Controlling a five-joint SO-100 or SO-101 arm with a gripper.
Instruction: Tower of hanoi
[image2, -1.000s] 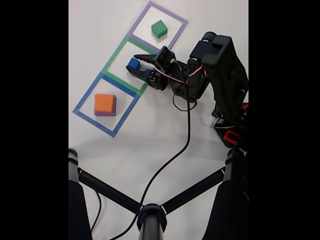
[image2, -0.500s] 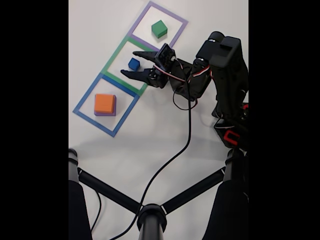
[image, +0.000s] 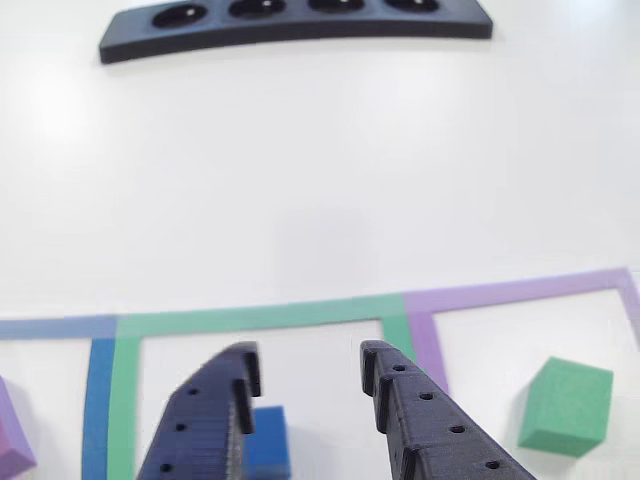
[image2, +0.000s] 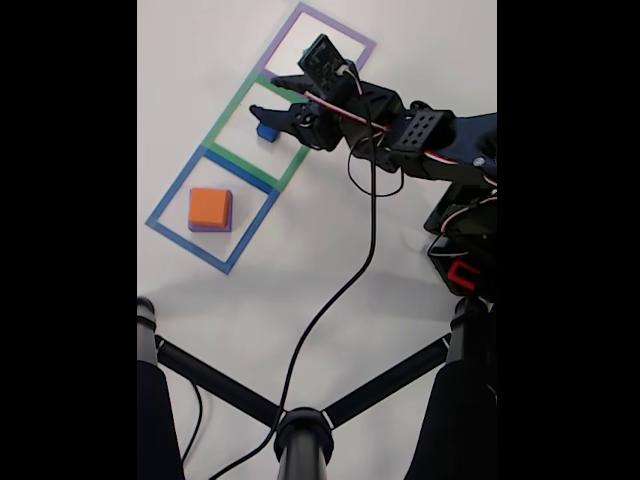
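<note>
Other view first. Gripper (image: 305, 395) entering from the bottom edge, jaws parted a moderate way and gripping nothing. Dark blue cube (image: 266, 447) sitting on the table inside the green outline (image: 260, 317), tucked just beside and partly behind the left finger (touching or not, impossible to tell). Green cube (image: 566, 406) resting to the right inside the purple outline (image: 520, 292), well apart from the fingers. Sliver of the purple cube (image: 12, 440) at the left edge. Black strip with round holes (image: 290, 22) lying far off at the top.

Fixed view next. Orange cube (image2: 209, 207) stacked on the purple one within the blue outline (image2: 170, 195); blue cube alone in the middle square, under the fingertips; far square largely covered by the arm (image2: 420, 135). Judged from this spread: three separate sites occupied, but most of the restacking done, with only the green and then the blue cube left to stack on the orange. Arm stretched long and low across the table from the right, wrist pitched down over the boundary of the middle and far squares.
</note>
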